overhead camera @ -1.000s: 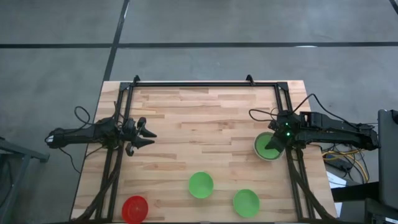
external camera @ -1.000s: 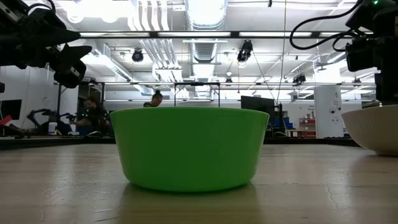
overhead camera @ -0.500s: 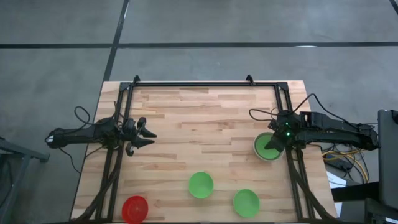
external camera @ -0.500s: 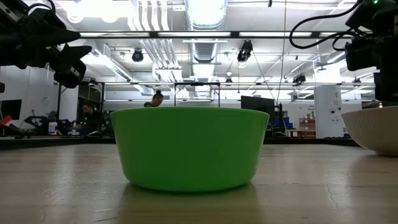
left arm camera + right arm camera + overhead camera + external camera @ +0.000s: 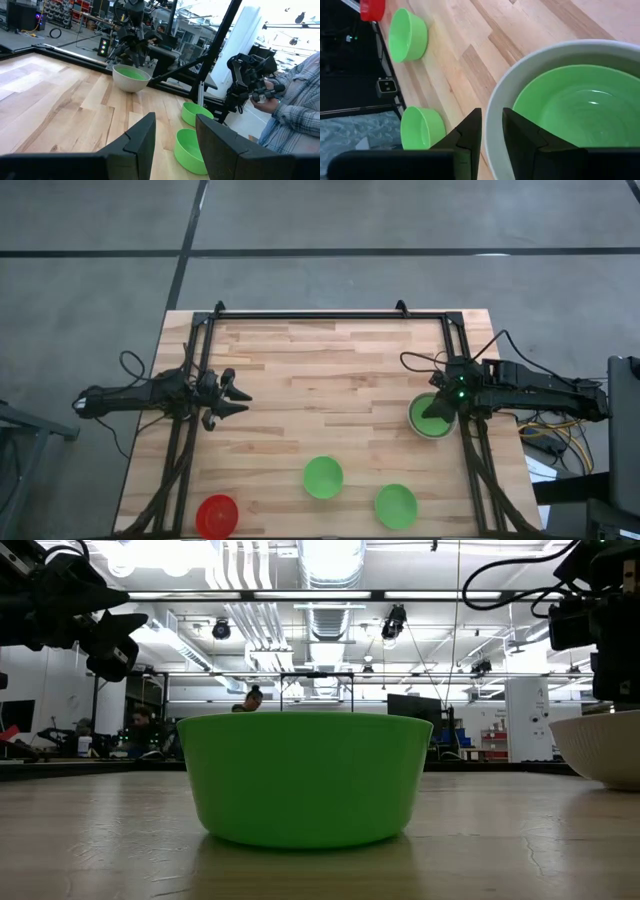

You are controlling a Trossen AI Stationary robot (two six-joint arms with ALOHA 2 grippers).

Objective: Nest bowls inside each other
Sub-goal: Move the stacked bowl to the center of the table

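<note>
**Bowl set, five pieces: one pair nested, three loose**

Item 1. White-grey bowl, near the table's right edge. Round, pale, matte plastic with a thick rolled rim. A green bowl already sits inside it, glossy and smooth, its rim lying below the pale one.

Item 2. Right gripper, directly over the near rim of the white-grey bowl. In the right wrist view its two dark fingers stand a narrow gap apart, straddling the pale rim's edge line; the rim shows between them. Whether they pinch the rim or hang just clear of it cannot be told.

Item 3. Two loose green bowls, one at the front centre and one front right, near each other but apart. Both are upright, mouths up, with straight tapered walls and flat bases. Being round, they have no long axis, so any rim point serves for a grasp.

Item 4. Red bowl, at the front left corner. Same form as the green ones.

Item 5. Left gripper, hovering at the left side with fingers spread and empty, idle.

Relation governing the next move: the loose green bowls lie toward the front edge from the right gripper, and the front-right one appears the nearer. The red bowl lies closer to the left arm.

Surface: pale butcher-block wooden table, with a black frame.
</note>
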